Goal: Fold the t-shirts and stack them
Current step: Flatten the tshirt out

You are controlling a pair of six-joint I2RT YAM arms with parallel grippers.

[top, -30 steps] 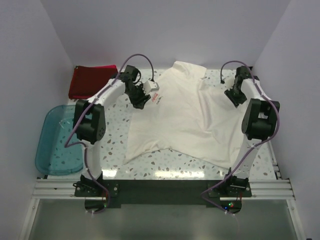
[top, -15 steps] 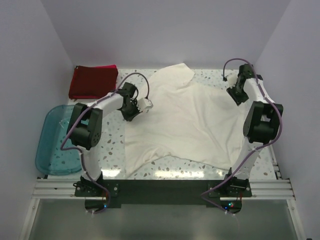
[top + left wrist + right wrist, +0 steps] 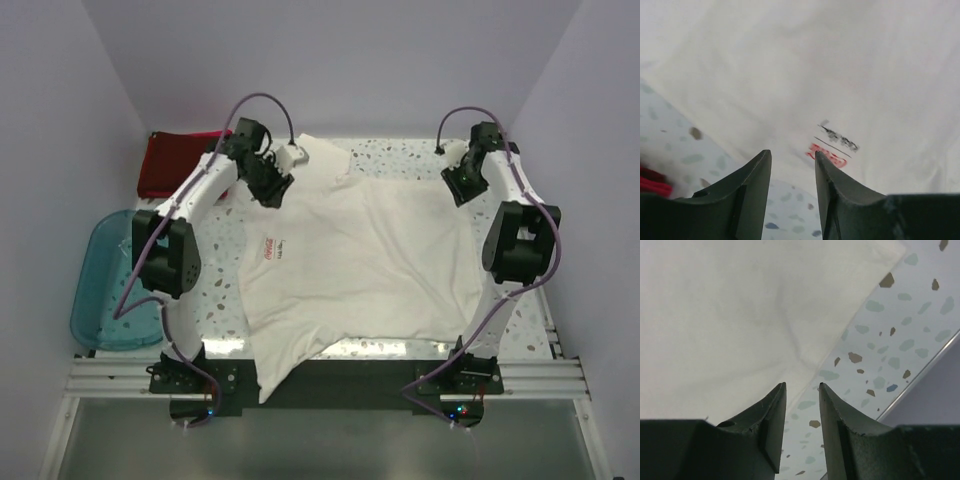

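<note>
top view: cream-white t-shirt (image 3: 370, 260) spread flat across the worktop (image 3: 400, 152), near left sleeve draping over the front edge. left gripper (image 3: 272, 190) over its far left shoulder, right gripper (image 3: 458, 190) over its far right. dark red t-shirt (image 3: 175, 165) folded at far left, beside the left arm. teal tub (image 3: 105, 285) at the left edge.
left wrist view: jaws slightly apart, above the cloth near a small red print (image 3: 827, 156).
right wrist view: jaws slightly apart, above the shirt's edge.

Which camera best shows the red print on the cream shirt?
Left wrist: the red print fills more of the frame, though blurred. Top external shows it only as a tiny mark on the cream shirt; right wrist shows plain cloth, no print.
</note>
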